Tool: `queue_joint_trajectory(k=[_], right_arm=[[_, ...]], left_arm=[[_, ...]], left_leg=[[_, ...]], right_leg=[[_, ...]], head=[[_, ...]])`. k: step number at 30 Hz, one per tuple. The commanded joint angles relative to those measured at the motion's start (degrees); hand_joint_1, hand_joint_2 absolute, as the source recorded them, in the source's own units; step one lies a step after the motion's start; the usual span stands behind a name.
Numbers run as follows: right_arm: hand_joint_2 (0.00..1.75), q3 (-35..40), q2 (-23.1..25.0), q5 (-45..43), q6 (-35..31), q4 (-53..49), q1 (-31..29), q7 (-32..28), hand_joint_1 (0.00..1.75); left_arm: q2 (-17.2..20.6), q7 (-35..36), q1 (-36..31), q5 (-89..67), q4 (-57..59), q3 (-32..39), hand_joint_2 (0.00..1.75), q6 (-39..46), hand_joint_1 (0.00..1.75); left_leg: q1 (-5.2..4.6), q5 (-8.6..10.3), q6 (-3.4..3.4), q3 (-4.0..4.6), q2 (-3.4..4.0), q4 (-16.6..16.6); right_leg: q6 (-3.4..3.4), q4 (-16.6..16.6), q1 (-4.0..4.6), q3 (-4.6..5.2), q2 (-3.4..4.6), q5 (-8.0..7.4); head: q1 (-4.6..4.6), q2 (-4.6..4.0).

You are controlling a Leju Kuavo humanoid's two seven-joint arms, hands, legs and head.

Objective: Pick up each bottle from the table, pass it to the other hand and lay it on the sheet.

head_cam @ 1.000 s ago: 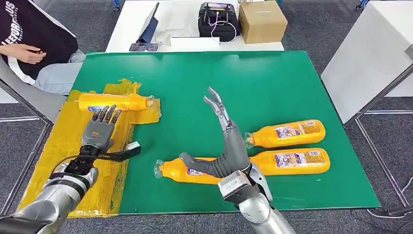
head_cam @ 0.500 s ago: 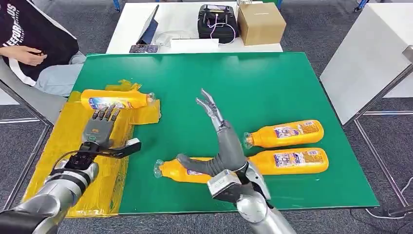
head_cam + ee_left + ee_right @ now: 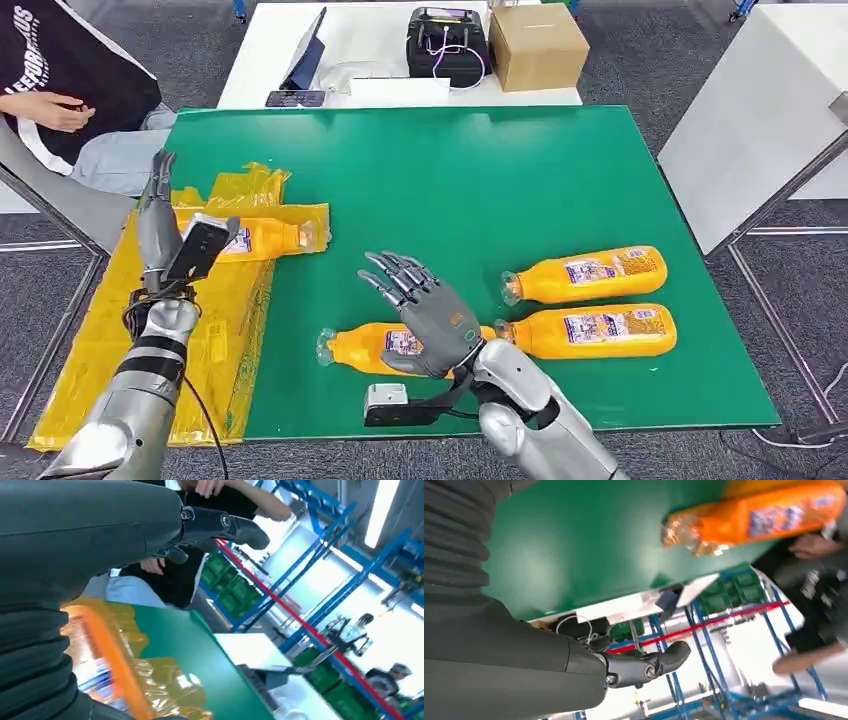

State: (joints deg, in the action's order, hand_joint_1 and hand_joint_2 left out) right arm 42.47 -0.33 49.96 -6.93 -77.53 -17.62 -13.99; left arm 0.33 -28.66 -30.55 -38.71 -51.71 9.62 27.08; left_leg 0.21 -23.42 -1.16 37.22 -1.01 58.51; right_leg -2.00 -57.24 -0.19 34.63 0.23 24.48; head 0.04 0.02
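Four orange bottles lie in your head view: one (image 3: 262, 238) at centre left on the yellow sheet (image 3: 110, 300), three on the green table (image 3: 520, 170). Lower centre, your right hand (image 3: 425, 315) hovers palm-down over the nearest bottle (image 3: 370, 350), fingers spread and empty. The other two bottles (image 3: 588, 274) (image 3: 590, 332) sit right of it. At left, your left hand (image 3: 158, 225) stands upright, fingers apart, holding nothing, beside the sheet's bottle.
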Motion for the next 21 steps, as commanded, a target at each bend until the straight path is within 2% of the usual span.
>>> queue_joint_trajectory(k=[1,3,4,7,10,11,12,13,16,17,18,21], right_arm=[[1.75,3.88,-4.74,1.73,1.35,8.76,-3.69,0.81,0.00],[1.75,3.64,-4.96,1.64,1.34,8.25,-3.03,0.83,0.00],[1.75,3.45,-5.35,1.90,1.15,7.64,-2.36,1.14,0.00],[1.75,3.11,-6.51,3.13,1.18,7.14,-0.94,2.89,0.00],[1.75,2.26,-5.97,5.62,0.76,11.02,-0.81,6.75,0.00],[1.75,2.00,-5.61,6.20,0.59,12.47,-0.82,7.25,0.00],[1.75,1.95,-5.48,6.40,0.30,13.03,-0.86,7.12,0.00],[1.75,1.95,-5.48,6.40,0.30,13.03,-0.86,7.12,0.00],[1.75,1.98,-5.35,6.39,0.32,13.02,-0.89,7.13,0.00],[1.75,1.78,-5.15,6.68,0.42,13.42,-0.87,7.34,0.00],[1.75,1.68,-5.02,6.97,0.81,14.12,-0.71,7.86,0.00],[1.75,2.42,-4.76,8.47,1.44,18.26,-0.86,8.61,0.00]], left_arm=[[-4.06,-0.39,1.22,1.40,-4.99,2.57,1.75,-0.83,0.00],[-4.22,-0.41,1.72,1.90,-5.69,2.12,1.75,-1.13,0.00],[-4.38,-0.37,2.27,2.38,-6.60,1.75,1.75,-1.40,0.00],[-5.30,-0.30,3.96,2.69,-9.91,-0.05,1.75,-1.96,0.00],[-7.25,0.08,6.17,4.21,-15.82,-3.32,1.75,-3.73,0.00],[-7.59,0.53,6.78,4.42,-17.37,-4.58,1.75,-4.16,0.00],[-7.67,0.98,6.96,4.47,-17.83,-5.01,1.75,-4.14,0.00],[-7.67,0.98,6.96,4.47,-17.83,-5.01,1.75,-4.14,0.00],[-7.53,0.98,6.97,4.47,-17.83,-4.96,1.75,-4.15,0.00],[-7.28,1.16,6.99,4.59,-17.82,-5.41,1.75,-4.32,0.00],[-7.53,0.94,7.22,4.72,-18.45,-6.20,1.75,-4.61,0.00],[-8.51,1.18,8.42,4.40,-21.84,-9.80,1.75,-4.36,0.00]], left_leg=[[0.02,-0.03,0.01,-0.24,-0.03,-0.07],[0.01,-0.02,0.01,-0.16,0.00,-0.05],[0.06,-0.13,0.03,-0.50,0.06,-0.07],[0.01,-0.01,0.00,-0.12,-0.02,-0.06],[0.02,-0.01,0.00,-0.11,-0.08,-0.04],[0.07,-0.14,0.01,-0.49,-0.10,-0.06],[0.02,-0.03,0.00,-0.12,-0.07,-0.05],[0.06,-0.10,0.00,-0.31,-0.04,-0.05],[0.00,-0.01,0.00,-0.02,-0.07,-0.04],[0.05,-0.14,0.03,-0.43,-0.05,-0.06],[0.01,-0.06,0.02,-0.14,-0.02,-0.05],[0.02,-0.03,0.02,-0.10,-0.08,-0.06]], right_leg=[[-0.01,0.13,0.03,-0.30,-0.11,0.04],[-0.01,0.08,0.02,-0.20,-0.05,0.02],[-0.01,0.18,0.08,-0.59,-0.07,0.10],[-0.01,0.09,0.02,-0.16,-0.07,0.02],[-0.02,0.09,0.03,-0.16,-0.14,0.04],[-0.02,0.21,0.10,-0.63,-0.24,0.16],[-0.02,0.11,0.04,-0.19,-0.14,0.05],[-0.02,0.18,0.08,-0.41,-0.15,0.09],[-0.01,0.09,0.01,-0.07,-0.11,0.02],[0.00,0.19,0.08,-0.55,-0.17,0.13],[0.00,0.12,0.03,-0.21,-0.07,0.04],[0.00,0.13,0.04,-0.16,-0.13,0.04]], head=[[0.00,0.00],[0.02,0.00],[0.00,0.00],[0.02,0.00],[0.02,0.00],[0.00,0.00],[0.00,0.00],[0.00,0.00],[0.02,0.00],[0.00,0.00],[0.00,0.00],[0.00,0.00]])
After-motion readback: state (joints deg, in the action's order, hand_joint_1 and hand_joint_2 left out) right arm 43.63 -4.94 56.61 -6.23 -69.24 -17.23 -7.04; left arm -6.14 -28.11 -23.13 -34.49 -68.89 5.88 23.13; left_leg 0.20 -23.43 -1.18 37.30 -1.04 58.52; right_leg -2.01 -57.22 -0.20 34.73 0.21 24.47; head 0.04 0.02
